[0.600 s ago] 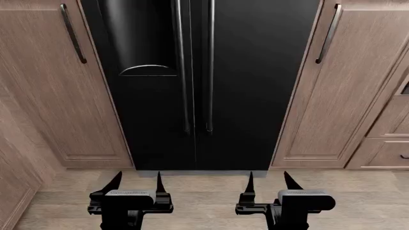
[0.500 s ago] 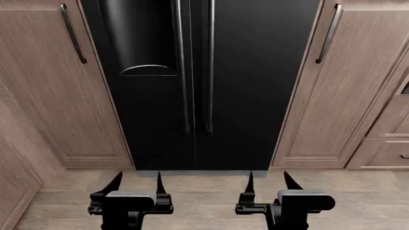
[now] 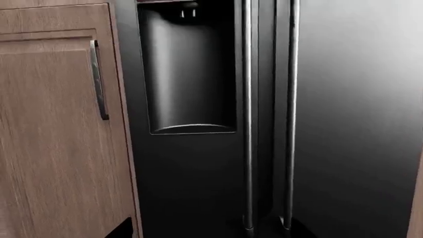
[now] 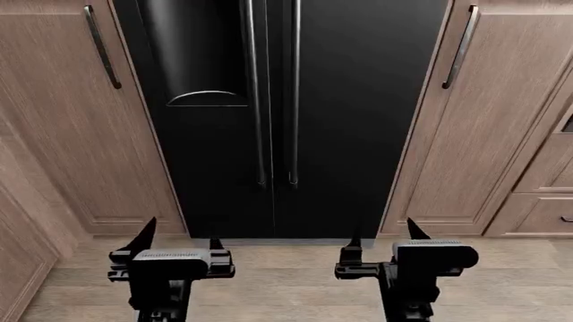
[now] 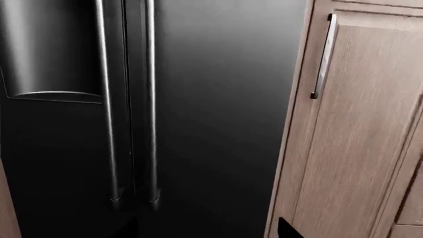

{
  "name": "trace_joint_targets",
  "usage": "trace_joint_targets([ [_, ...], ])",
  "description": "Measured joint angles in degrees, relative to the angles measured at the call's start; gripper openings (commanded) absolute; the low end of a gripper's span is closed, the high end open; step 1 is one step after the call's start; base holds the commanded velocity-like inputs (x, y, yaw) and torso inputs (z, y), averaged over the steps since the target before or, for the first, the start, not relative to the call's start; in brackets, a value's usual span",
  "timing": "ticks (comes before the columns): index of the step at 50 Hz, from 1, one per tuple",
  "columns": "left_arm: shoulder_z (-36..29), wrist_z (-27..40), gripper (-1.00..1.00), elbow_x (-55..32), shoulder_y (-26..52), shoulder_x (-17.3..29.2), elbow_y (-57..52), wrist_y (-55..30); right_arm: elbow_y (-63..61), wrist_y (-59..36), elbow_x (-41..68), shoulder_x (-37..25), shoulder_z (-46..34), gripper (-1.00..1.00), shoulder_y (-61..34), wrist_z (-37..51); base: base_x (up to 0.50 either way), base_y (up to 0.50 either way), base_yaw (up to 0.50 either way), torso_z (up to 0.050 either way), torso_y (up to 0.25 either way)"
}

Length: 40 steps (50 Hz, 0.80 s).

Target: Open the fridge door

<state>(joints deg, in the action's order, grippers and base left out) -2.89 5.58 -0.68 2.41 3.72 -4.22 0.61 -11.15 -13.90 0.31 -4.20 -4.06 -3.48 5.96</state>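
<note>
I see the fridge [image 4: 286, 114] right in front of me, between the wood cabinets [image 4: 76, 134], and both doors are shut. Its two bar handles [image 4: 276, 94] stand close together at the middle. Compared with half a second ago, my two arms have moved a little outward and forward. The left gripper [image 4: 176, 240] now has its fingers spread about as wide as before, and the right gripper [image 4: 383, 238] is also spread and empty. Both hang low over the floor [image 4: 286, 282], well apart from the handles. I judge the reach is only beginning; next I must lift one arm to a handle.
</note>
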Motion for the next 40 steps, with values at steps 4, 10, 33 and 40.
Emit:
trace_joint_targets([
  [4,0.4,0.7,1.00,-0.8,1.7,0.5,-5.7,-4.3,-6.3,-6.8,-0.9,-0.9,-0.4,1.00,-2.0,0.6,0.00,0.00,0.00,0.000,0.000],
  [10,0.9,1.4,1.00,-2.3,4.4,1.4,-13.2,-10.9,-13.5,-14.6,-1.7,-1.9,-0.6,1.00,-4.4,1.4,0.00,0.00,0.00,0.000,0.000],
  [33,0.3,2.8,1.00,-4.5,7.0,3.4,-19.7,-16.4,-21.6,-22.4,-0.7,-3.4,0.3,1.00,-6.5,2.8,0.36,0.00,0.00,0.000,0.000],
  [40,-0.1,3.2,1.00,-4.9,6.9,3.8,-19.9,-16.5,-22.1,-22.8,-0.3,-3.7,0.3,1.00,-6.6,3.2,0.41,0.00,0.00,0.000,0.000],
])
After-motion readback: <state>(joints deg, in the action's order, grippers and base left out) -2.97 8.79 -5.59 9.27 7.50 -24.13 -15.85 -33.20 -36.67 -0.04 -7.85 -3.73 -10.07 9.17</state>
